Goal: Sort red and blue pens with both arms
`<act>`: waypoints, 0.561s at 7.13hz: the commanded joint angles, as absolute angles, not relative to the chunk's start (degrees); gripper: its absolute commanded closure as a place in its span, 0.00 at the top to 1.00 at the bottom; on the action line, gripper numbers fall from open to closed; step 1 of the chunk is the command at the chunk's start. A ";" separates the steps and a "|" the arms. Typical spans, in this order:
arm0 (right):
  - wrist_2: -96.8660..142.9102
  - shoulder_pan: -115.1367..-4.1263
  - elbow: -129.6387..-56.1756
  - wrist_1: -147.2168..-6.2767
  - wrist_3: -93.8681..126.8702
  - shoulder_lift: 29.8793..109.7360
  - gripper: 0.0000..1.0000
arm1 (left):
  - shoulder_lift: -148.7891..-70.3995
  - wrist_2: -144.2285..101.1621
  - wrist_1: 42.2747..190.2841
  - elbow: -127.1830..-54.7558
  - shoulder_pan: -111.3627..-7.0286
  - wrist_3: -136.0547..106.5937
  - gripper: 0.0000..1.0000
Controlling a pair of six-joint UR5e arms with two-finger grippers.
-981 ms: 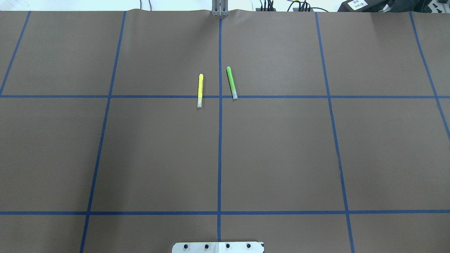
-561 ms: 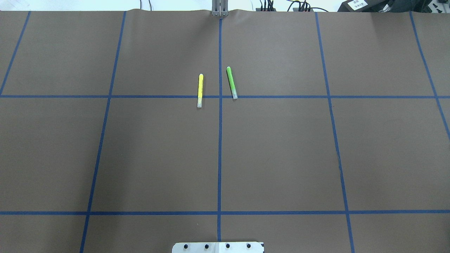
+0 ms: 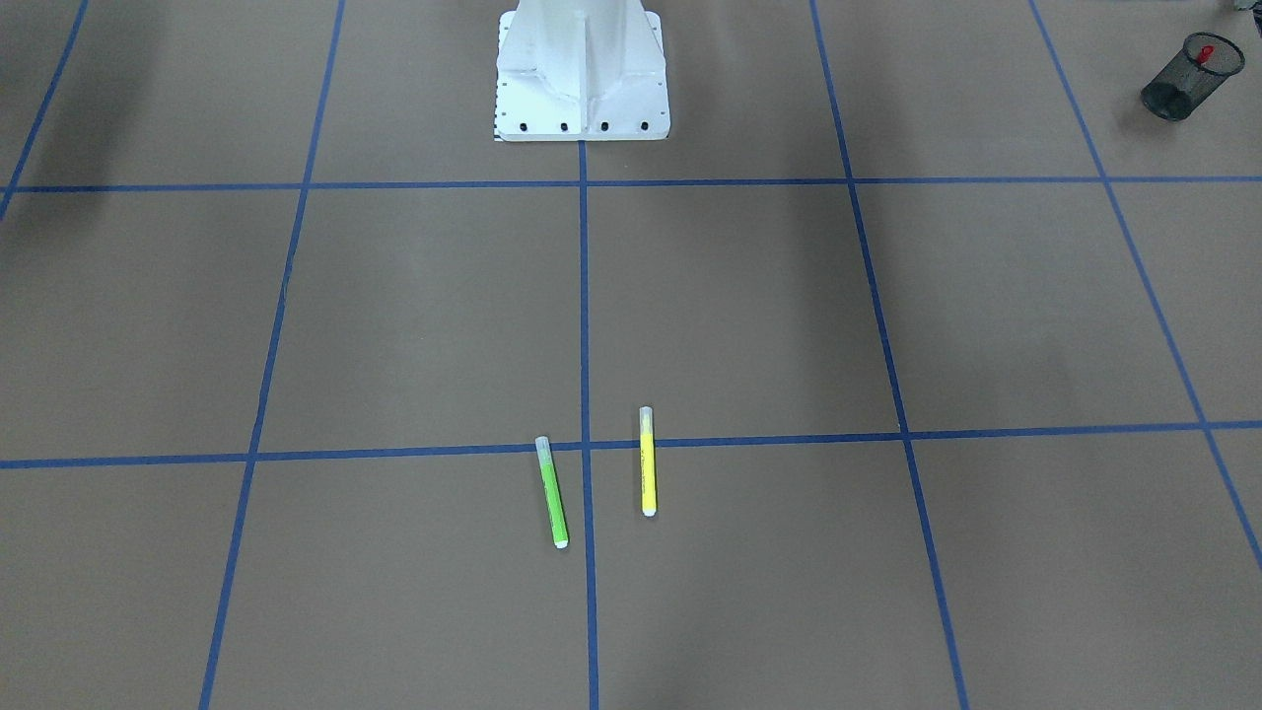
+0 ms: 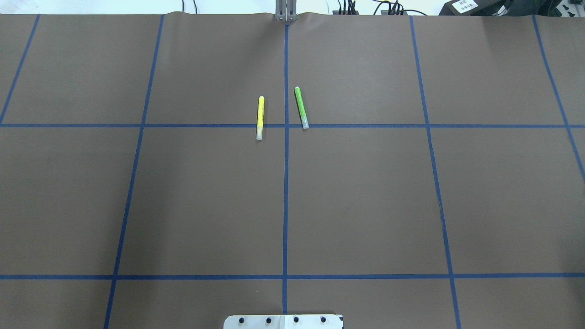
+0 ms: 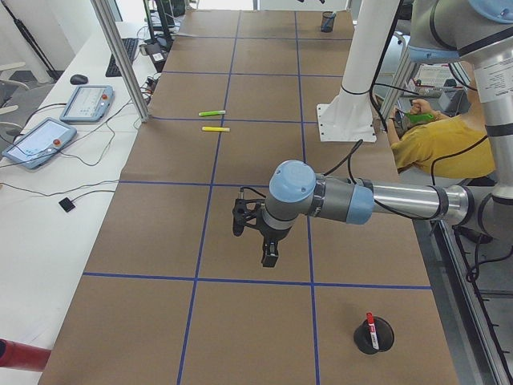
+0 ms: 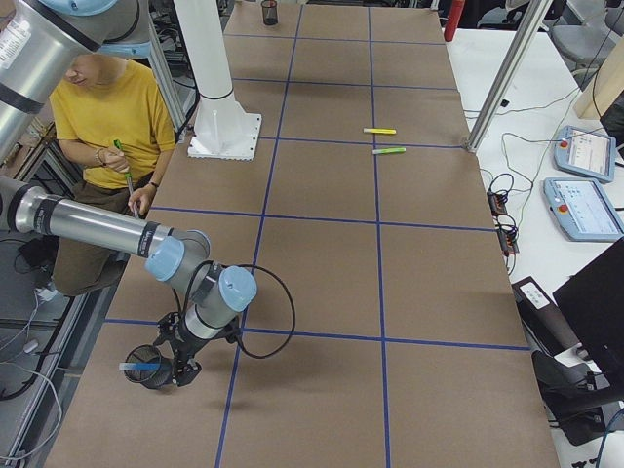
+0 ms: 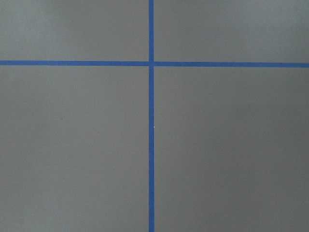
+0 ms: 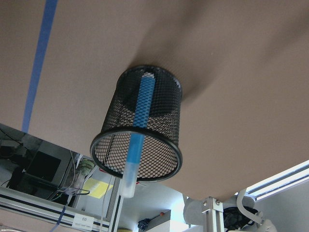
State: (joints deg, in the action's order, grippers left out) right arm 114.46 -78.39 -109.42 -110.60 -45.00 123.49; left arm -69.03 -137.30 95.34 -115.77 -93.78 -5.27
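Both task pens are judged to be light, stiff and smooth-barrelled, so apt to roll or slip. Each would best be taken across the barrel near its middle, and the thicker red marker is expected to give the surer hold. The red marker is seen standing in a black mesh cup at the end of the worktop on the robot's left, a red end uppermost. The blue highlighter is lodged in a second mesh cup at the opposite end, its clear cap projecting past the rim toward 6 o'clock in the right wrist view. The right claw is poised just beside that cup, at its 3 o'clock in the right-end view. The left claw is hung over bare worktop. The left claw looks open; whether the right claw is wide or narrow cannot be told. A green highlighter and a yellow highlighter are seen lying mid-worktop, the green at 3 o'clock of the yellow in the overhead view.
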 commanded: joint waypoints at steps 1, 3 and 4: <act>114.43 -80.94 -108.90 -110.48 -44.48 116.66 1.00 | -68.64 -137.37 95.36 -115.66 -93.78 -5.27 1.00; 116.18 -81.21 -107.41 -110.04 -35.99 109.64 1.00 | -68.64 -137.37 95.45 -115.31 -93.78 -5.27 1.00; 118.80 -81.21 -107.14 -110.04 -34.73 106.29 1.00 | -68.64 -137.37 95.36 -115.31 -93.78 -5.27 1.00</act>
State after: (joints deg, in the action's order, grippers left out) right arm 116.28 -81.13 -107.68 -110.12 -37.63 110.65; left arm -68.66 -137.37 95.40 -115.39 -93.78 -5.27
